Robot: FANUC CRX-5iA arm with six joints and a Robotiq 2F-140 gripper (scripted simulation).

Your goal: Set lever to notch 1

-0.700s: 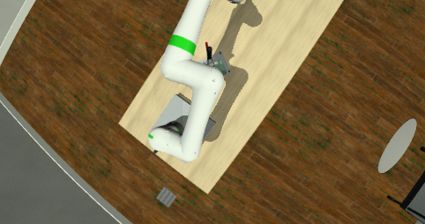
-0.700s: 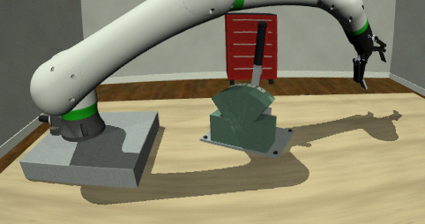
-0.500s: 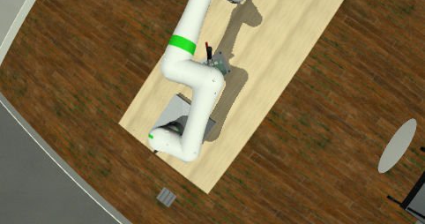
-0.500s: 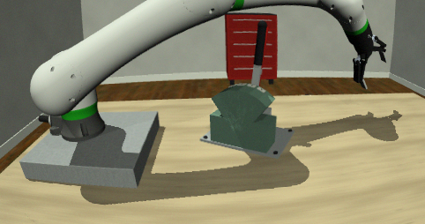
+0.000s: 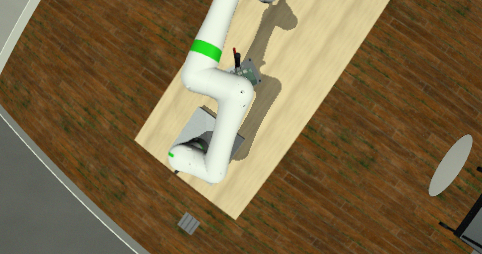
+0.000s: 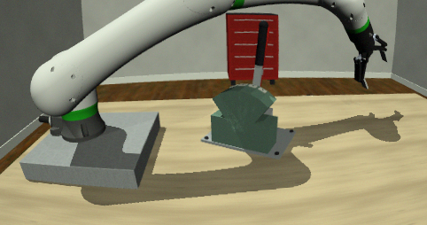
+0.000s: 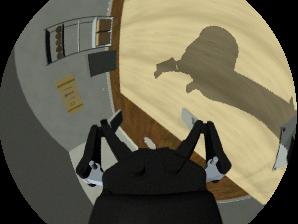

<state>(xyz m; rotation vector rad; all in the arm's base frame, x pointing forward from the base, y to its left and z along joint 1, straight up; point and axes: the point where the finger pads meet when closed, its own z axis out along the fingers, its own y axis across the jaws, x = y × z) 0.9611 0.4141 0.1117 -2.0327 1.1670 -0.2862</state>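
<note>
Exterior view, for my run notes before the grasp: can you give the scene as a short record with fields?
arm: white six-joint arm arched high over the green lever housing
gripper: black two-finger gripper open, holding nothing, off to the housing's right above the table
lever: black handle upright, tilted slightly right, untouched
mount: grey base block
surface: light wooden table top
background: red drawer cabinet
</note>
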